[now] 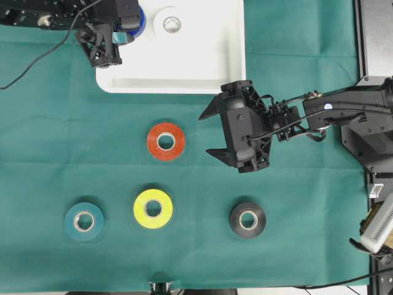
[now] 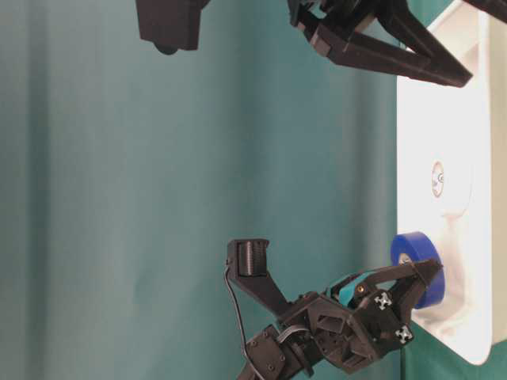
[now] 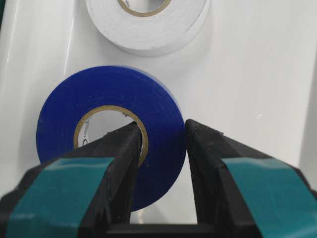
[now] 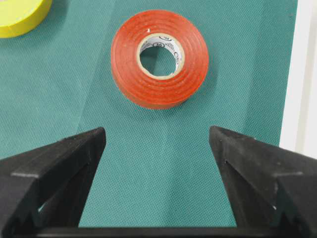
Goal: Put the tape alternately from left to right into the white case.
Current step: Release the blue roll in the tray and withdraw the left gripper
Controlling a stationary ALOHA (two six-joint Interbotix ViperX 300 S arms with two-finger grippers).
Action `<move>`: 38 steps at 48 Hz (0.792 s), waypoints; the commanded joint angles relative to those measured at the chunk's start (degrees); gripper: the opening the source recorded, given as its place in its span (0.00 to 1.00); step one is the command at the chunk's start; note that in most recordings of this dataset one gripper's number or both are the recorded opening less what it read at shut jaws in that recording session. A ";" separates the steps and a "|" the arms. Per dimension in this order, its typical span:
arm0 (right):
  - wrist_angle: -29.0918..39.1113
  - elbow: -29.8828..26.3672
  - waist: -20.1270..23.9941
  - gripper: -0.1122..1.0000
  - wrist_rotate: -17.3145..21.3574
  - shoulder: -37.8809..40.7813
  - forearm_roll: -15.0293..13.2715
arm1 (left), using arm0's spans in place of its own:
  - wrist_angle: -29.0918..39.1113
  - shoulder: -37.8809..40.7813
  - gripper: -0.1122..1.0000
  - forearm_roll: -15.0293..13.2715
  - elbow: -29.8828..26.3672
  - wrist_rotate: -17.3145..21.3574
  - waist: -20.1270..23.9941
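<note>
at the near edge of the green cloth (image 1: 55,135) lie three rolls: teal (image 1: 84,221) at about 8 o'clock from the middle of the overhead view, yellow (image 1: 153,209) just to its right at 7, black (image 1: 248,219) at 5. the red-orange roll (image 1: 166,141) lies flat farther in, near the middle. at its 3 o'clock the right gripper (image 1: 212,131) hovers with jaws spread wide and nothing between them, the roll lying ahead of them in the wrist view. farther still, at 12, the white case (image 1: 202,74) holds the white roll (image 1: 171,24) lying flat. at 11 the left gripper (image 3: 161,144) is clamped on the blue roll (image 3: 109,104), one finger through its core and one outside, over the case's left end, beside the white roll.
</note>
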 commanded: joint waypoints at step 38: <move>-0.53 -0.44 0.09 0.84 0.00 -0.62 0.00 | 0.00 -2.55 1.00 0.18 -0.62 1.93 -0.18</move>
